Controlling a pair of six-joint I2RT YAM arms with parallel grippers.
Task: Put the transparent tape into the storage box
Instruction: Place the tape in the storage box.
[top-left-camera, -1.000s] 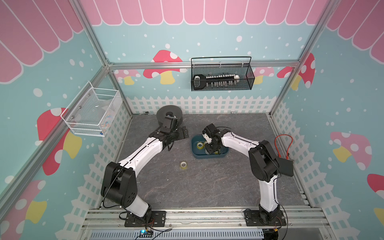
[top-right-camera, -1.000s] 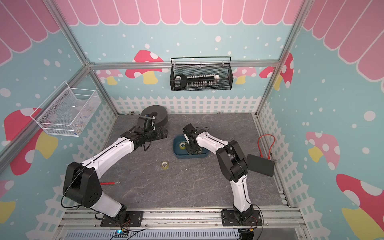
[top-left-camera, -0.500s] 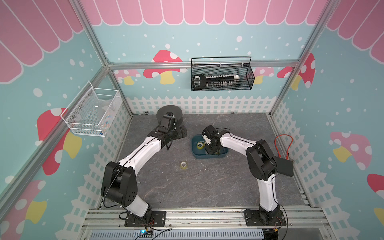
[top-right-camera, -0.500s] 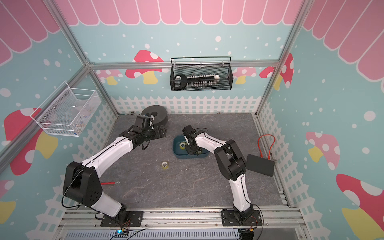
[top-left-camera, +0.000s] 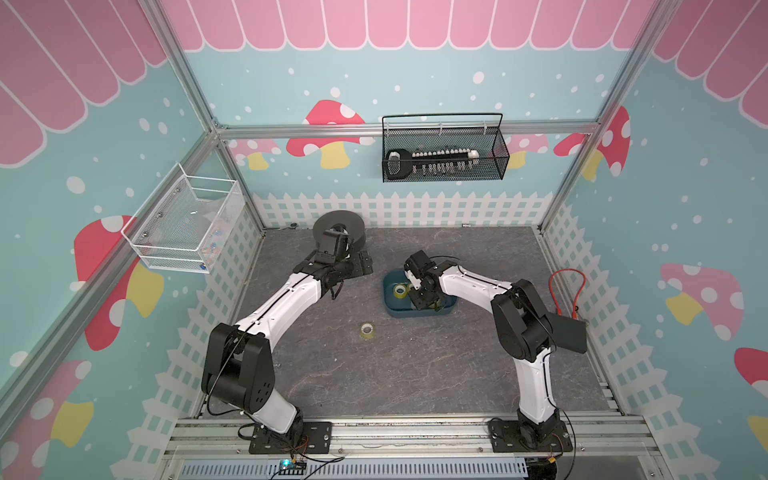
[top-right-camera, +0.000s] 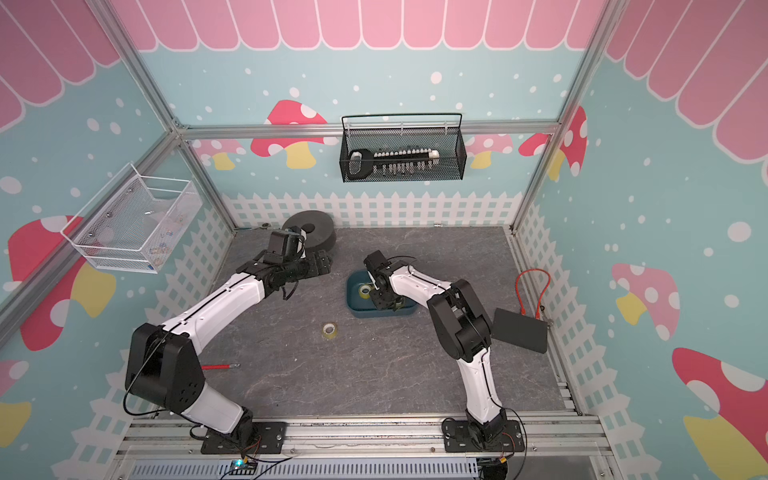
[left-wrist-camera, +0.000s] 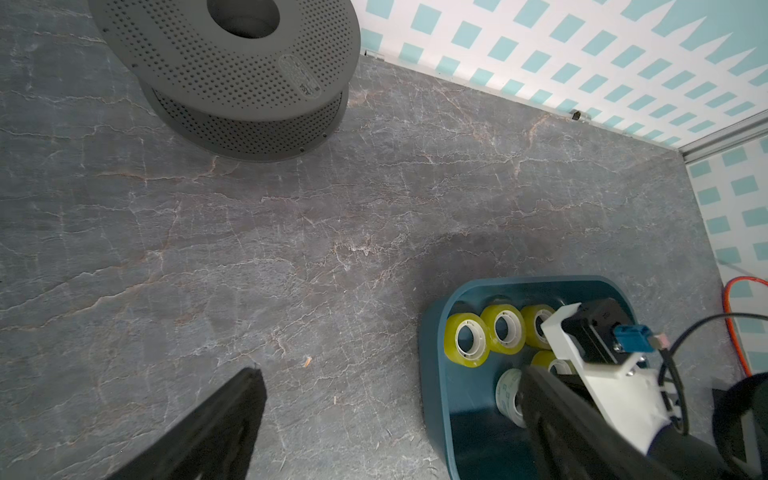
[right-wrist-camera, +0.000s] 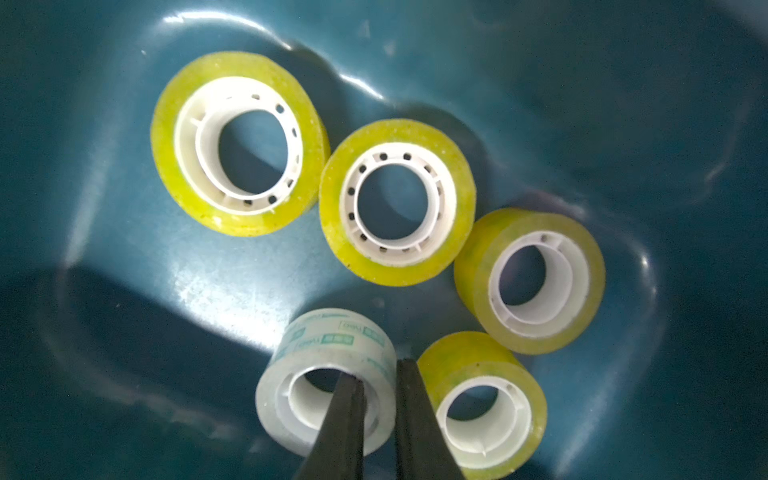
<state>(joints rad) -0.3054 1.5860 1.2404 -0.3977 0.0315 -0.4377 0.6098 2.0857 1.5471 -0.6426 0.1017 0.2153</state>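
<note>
1. The right gripper (right-wrist-camera: 376, 376) was seen low inside the storage box (top-left-camera: 390, 309).
2. Its fingers (right-wrist-camera: 345, 415) were nearly shut, and the wall of a clear tape roll (right-wrist-camera: 328, 374) was pinched between them. One finger was inside the hole of the roll and the other was outside.
3. The clear tape roll was held just above or on the floor of the box; which one could not be told.
4. Four yellow tape rolls were seen in the box as well. Two of them (right-wrist-camera: 237, 143) (right-wrist-camera: 397, 201) were touching side by side, a third (right-wrist-camera: 530, 280) was just beside them, and the fourth (right-wrist-camera: 484, 405) was right next to the clear roll.
5. The storage box was placed on the gray counter (top-left-camera: 415, 374), near the middle.
6. One more tape roll (top-left-camera: 367, 331) was seen alone on the counter, near the box and apart from it.
7. The left gripper (left-wrist-camera: 395, 415) was held above the counter beside the box, with nothing in it. Its fingers (left-wrist-camera: 232, 415) were spread wide.
8. A big gray spool (left-wrist-camera: 232, 70) was seen lying flat near the back fence, behind the left gripper.
9. A red cable (top-left-camera: 567, 286) and a black flat thing (top-left-camera: 569, 332) were seen at the right side of the counter.
</note>
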